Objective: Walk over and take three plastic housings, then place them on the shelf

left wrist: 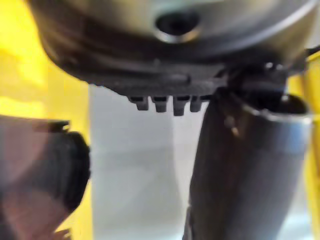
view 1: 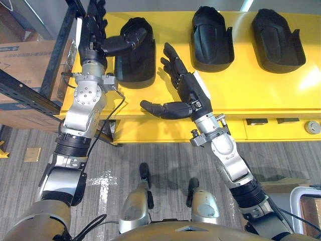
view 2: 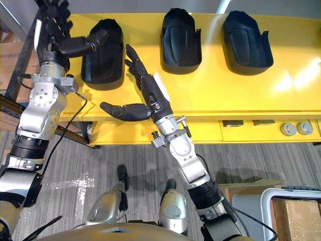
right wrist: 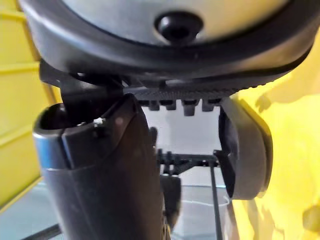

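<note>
Three black housings (view 1: 211, 37) on a yellow worktop (view 1: 271, 95). Open left hand (view 1: 93, 37), thumb over the leftmost housing (view 1: 135, 63); open right hand (view 1: 188, 88) beside it

Silver-grey, round-jointed arms (view 1: 86, 100) carry a dark left hand (view 1: 94, 35) and dark right hand (view 1: 186, 89), each white-edged

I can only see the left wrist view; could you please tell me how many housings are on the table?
Observer: Three black plastic housings in a row on the yellow table: left housing, middle housing, right housing.
Operator: Where is my left hand?
Observer: The left hand is open, its thumb over the left housing.
Operator: And the right hand?
Observer: The right hand is open beside that same housing, on its right.
</note>
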Controlling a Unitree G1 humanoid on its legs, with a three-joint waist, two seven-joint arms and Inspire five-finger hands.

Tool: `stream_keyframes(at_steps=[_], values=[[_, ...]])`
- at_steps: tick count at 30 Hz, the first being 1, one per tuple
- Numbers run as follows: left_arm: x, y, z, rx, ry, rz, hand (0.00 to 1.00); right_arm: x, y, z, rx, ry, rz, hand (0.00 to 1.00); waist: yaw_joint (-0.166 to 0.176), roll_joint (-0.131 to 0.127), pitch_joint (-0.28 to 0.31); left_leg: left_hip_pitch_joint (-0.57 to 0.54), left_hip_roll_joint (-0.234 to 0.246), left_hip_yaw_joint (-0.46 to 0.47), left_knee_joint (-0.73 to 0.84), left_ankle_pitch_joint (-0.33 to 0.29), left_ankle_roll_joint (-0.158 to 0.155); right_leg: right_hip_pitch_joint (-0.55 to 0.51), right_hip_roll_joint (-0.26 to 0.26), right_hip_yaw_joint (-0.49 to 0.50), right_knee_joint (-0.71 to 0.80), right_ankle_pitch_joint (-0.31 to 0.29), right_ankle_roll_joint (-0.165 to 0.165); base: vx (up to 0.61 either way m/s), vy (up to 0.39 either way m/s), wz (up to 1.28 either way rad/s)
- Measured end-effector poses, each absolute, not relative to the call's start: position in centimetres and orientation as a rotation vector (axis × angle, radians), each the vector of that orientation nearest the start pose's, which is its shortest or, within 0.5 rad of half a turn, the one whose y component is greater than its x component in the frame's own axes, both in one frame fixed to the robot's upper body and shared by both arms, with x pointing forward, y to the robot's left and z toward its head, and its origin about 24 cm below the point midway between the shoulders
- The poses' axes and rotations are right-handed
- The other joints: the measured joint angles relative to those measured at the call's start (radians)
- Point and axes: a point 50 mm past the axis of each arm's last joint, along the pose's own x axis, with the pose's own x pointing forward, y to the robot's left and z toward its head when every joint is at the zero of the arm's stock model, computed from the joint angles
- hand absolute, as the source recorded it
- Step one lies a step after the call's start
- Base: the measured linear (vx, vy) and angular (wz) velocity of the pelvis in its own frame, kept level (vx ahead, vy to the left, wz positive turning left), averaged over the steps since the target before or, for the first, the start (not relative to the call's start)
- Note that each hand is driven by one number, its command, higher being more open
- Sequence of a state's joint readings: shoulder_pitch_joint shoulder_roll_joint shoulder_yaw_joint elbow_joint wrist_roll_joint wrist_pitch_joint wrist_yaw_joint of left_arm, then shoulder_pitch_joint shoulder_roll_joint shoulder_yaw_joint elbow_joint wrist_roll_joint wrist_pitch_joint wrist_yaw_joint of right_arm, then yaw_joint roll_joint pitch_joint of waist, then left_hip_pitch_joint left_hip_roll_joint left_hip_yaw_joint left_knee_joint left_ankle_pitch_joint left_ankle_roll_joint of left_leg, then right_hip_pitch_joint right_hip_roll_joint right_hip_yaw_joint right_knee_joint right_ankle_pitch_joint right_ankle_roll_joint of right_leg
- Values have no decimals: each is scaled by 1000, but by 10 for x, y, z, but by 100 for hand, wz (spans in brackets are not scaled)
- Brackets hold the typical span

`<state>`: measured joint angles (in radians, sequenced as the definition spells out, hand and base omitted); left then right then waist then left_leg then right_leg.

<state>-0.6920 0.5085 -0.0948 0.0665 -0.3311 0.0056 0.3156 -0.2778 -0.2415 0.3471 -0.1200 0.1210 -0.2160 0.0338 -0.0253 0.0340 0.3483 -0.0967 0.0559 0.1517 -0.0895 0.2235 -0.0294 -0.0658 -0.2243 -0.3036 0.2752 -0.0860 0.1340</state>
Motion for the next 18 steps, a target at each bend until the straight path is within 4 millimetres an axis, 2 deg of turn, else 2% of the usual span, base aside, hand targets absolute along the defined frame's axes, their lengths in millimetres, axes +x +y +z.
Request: stream_keyframes(at_steps=[4,8,11,15,18], values=[[325,199,262,175,-726,298,100,271,-86,132,-266,-512,476,100,-1,19,-36,0,0,-13,0,0,0,15,2,-16,-12,0,0,24,-27,9],[299,207,269,141,-863,363,100,271,-90,129,-400,-543,430,100,14,20,-64,-3,-1,-20,0,0,0,19,3,-23,-19,0,0,18,-19,5],[277,201,260,117,-914,322,100,274,-93,126,-468,-561,383,100,24,22,-74,-3,-2,-32,0,0,0,32,4,-35,-30,1,2,25,-25,12],[235,183,231,-16,-957,205,100,277,-95,120,-612,-601,290,100,47,27,-78,-20,-2,-63,0,-1,-4,44,10,-68,-50,2,-2,9,-29,20],[224,182,217,-39,-940,182,100,279,-97,120,-667,-634,233,100,59,27,-78,-35,3,-81,0,3,-9,43,18,-86,-54,4,-5,-12,-52,18]])
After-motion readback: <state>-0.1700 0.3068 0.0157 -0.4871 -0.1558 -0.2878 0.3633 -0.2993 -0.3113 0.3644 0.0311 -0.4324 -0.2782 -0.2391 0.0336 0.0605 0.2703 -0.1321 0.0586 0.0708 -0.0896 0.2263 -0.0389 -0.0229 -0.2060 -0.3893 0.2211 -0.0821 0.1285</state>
